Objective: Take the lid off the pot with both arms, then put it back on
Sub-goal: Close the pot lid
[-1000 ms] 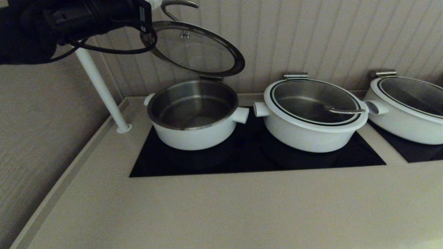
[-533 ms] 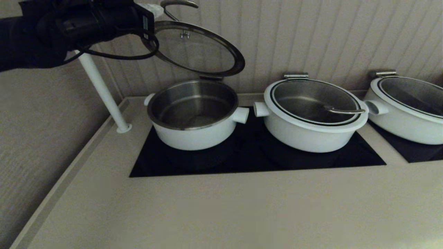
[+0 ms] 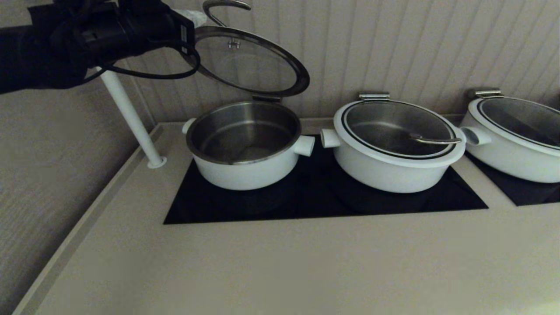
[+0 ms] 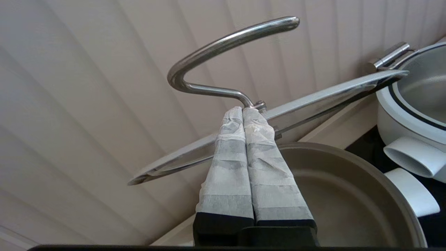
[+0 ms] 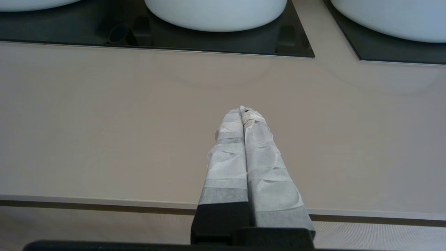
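Head view: the lid [image 3: 251,61] stands raised above the pot [image 3: 245,146], tilted steeply with its back edge at a hinge behind the pot's rim and its underside facing forward; its wire handle [image 3: 223,8] points toward the wall. The left gripper [image 3: 192,19] sits at the lid's upper edge.

Left wrist view: the left gripper's taped jaws are together, tips against the foot of the handle; whether they pinch anything I cannot tell. The open pot lies just below. Glass and steel, the lid looks stiff, fairly heavy, slippery and breakable; the handle's arch is the likely hold.

Right wrist view: the right gripper [image 5: 243,111], jaws together and holding nothing, hangs over the bare surface [image 5: 104,122], well apart from the pots.
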### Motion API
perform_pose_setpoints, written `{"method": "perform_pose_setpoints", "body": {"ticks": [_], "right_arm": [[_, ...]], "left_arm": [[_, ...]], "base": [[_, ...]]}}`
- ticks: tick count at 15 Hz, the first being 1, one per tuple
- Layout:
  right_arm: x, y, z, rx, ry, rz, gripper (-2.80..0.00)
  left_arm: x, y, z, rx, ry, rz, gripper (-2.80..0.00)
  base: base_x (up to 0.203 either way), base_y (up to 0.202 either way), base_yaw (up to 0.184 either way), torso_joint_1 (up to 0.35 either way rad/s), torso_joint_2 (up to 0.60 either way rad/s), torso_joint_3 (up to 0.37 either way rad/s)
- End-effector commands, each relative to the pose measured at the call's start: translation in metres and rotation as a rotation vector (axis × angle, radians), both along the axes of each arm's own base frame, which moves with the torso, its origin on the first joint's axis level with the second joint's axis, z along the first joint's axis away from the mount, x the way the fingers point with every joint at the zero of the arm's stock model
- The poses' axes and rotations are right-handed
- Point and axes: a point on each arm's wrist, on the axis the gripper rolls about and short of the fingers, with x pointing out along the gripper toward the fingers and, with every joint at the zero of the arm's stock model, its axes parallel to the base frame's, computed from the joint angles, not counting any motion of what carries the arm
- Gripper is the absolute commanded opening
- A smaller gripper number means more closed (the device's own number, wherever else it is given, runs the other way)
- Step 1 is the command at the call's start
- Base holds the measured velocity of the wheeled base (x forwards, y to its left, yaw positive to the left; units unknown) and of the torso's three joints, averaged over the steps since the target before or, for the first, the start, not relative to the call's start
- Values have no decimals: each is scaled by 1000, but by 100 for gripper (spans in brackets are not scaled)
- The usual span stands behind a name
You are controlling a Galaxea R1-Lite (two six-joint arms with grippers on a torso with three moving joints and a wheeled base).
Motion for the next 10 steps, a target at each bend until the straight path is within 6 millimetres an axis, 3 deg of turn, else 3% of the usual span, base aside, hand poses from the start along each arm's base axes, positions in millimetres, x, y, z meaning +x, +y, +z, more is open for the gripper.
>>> {"method": "perform_pose_setpoints", "body": {"ticks": [1,10], "right_arm": [[0,0,0,-1,-1,1,-280],[0,0,0,-1,-1,1,-280]], "left_arm": [[-3,0,0,3,3,-1,-280],[-11,2,-3,7,23,-1,-280]], "base": [[0,0,0,0,0,0],[0,0,0,0,0,0]]}}
